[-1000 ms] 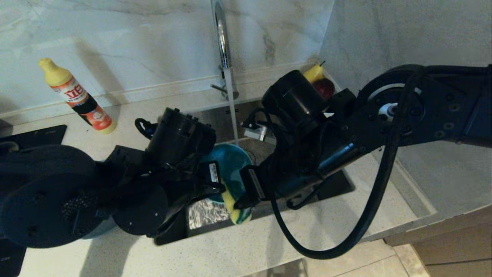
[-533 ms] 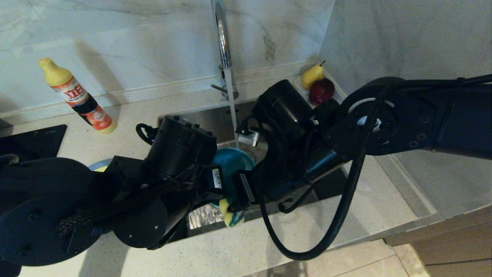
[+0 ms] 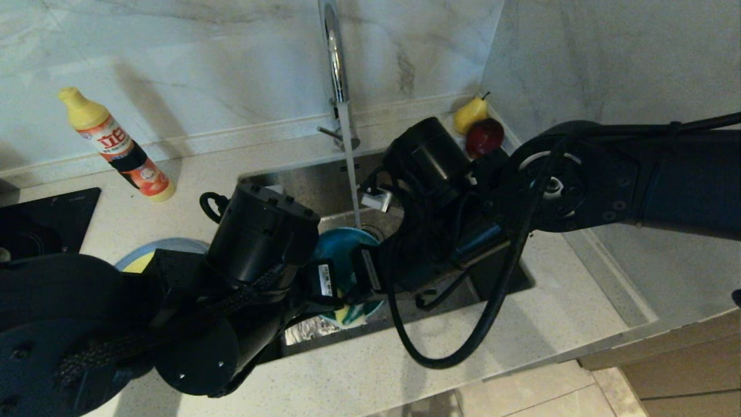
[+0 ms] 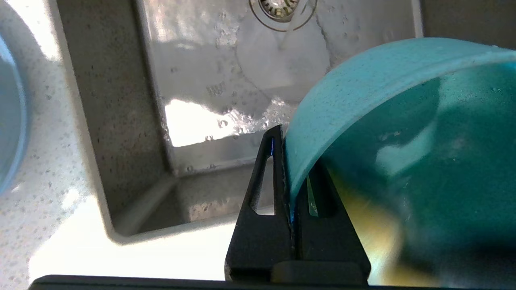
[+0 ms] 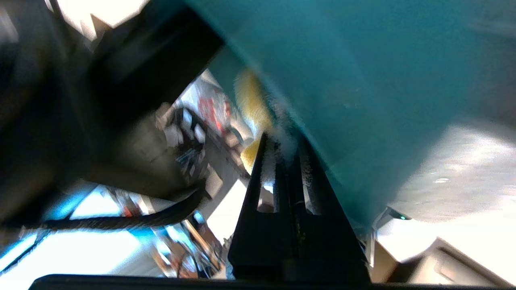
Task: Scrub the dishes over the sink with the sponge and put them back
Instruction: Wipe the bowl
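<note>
So my left hand [image 4: 291, 161] is clamped on the rim of the teal-blue bowl [image 4: 403, 141], tilted over the sink [image 4: 209, 100] with the faucet [image 3: 334, 58] running. Right hand [image 5: 287, 155] is pinched tight on the sponge [image 3: 351, 313], pressed against the bowl. Grey-blue plate [image 3: 151, 250] sits on the table, left of the sink.

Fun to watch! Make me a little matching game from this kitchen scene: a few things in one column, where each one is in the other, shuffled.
Things:
1. teal bowl
2. sponge
3. soap bottle
4. pear

Places:
A. back corner of the counter, beside a red fruit
B. gripped by the right hand
C. rim pinched in the left hand, over the sink
D. counter left of the sink

Pairs: 1-C, 2-B, 3-D, 4-A
</note>
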Robot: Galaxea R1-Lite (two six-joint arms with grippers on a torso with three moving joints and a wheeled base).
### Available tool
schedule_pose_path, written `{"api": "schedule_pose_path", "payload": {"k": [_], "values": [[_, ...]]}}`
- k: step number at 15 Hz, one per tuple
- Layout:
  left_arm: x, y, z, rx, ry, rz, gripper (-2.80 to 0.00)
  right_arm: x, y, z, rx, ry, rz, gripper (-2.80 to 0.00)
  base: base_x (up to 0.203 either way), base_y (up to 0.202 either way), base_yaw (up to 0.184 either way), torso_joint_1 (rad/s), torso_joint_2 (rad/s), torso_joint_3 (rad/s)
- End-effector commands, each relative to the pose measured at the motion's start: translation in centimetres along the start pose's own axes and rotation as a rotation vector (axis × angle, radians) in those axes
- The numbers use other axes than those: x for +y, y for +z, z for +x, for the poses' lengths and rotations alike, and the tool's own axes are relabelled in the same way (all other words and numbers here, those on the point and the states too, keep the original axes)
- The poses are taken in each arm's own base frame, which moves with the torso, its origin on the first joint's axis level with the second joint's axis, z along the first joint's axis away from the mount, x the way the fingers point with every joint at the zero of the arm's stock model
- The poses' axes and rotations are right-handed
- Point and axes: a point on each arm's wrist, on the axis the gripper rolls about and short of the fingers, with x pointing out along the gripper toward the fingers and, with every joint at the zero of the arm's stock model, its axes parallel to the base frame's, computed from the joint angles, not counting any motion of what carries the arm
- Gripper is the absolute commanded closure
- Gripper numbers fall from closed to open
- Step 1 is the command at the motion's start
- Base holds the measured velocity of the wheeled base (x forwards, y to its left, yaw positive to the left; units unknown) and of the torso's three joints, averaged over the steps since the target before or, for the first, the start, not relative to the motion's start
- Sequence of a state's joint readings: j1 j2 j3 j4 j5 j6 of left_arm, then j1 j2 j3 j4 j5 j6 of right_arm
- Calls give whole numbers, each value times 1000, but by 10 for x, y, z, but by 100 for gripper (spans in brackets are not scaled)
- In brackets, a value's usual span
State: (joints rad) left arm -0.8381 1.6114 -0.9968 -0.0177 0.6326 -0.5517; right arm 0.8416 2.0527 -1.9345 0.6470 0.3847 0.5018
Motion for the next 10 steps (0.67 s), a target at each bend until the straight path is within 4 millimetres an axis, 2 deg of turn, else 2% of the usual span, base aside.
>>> {"api": "schedule_pose_path", "payload": {"k": [1,10], "values": [[4,0,-4,-6,4,-5,0,-7,6,-10,-34,-5,34,0,0,0,0,0,0,0],[8,-6,-4,11,12,13,0,-23,20,-43,-128,-23,67,0,0,0,0,0,0,0]]}}
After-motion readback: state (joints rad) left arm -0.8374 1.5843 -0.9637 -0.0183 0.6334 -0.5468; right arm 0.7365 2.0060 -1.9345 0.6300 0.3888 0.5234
